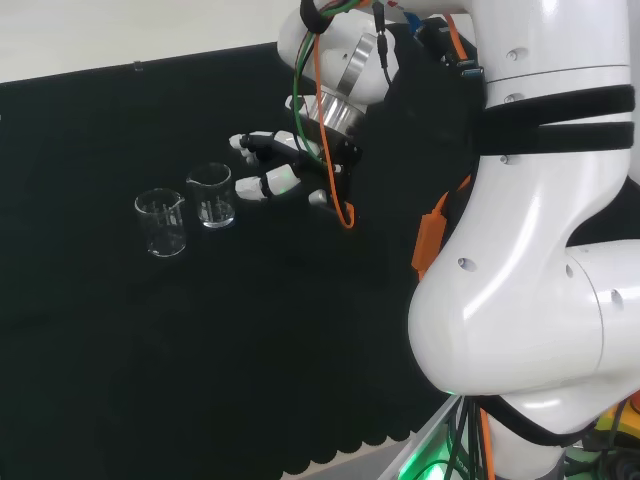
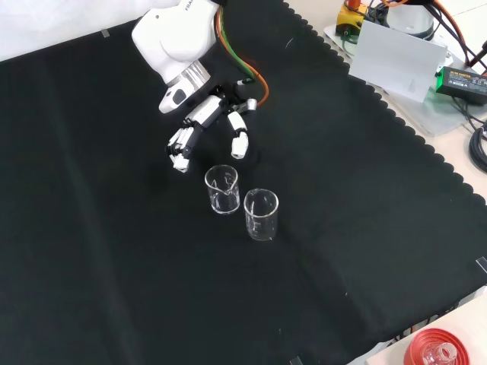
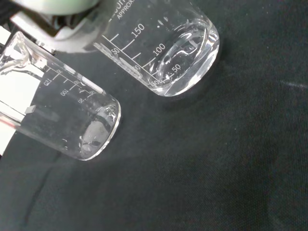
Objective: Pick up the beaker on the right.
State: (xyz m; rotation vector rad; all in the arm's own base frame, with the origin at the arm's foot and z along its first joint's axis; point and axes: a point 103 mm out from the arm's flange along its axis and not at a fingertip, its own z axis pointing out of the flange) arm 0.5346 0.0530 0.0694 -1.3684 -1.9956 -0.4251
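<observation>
Fingers (image 2: 237, 143) of the hand (image 2: 205, 114) are spread and only slightly bent, and they hold nothing. In the front view the hand comes in from the top and hangs just above the black cloth (image 2: 114, 266) of the bench, with its fingertips near the rim of the nearer beaker but apart from it.

Two clear glass beakers stand upright on the cloth, just beside each other without touching. In the head view the right beaker (image 1: 211, 195) stands next to the fingertips, and the left beaker (image 1: 161, 222) stands on its far side from the hand (image 1: 290, 165). In the front view the right beaker (image 2: 221, 188) is the upper one, directly below the fingers, and the left beaker (image 2: 261, 214) is lower and to its right.

In the wrist view both beakers appear close, with printed scale marks on their walls: the right beaker (image 3: 163, 48) and the left beaker (image 3: 67, 120). The right one holds a little clear liquid at the bottom; the left one looks empty.
</observation>
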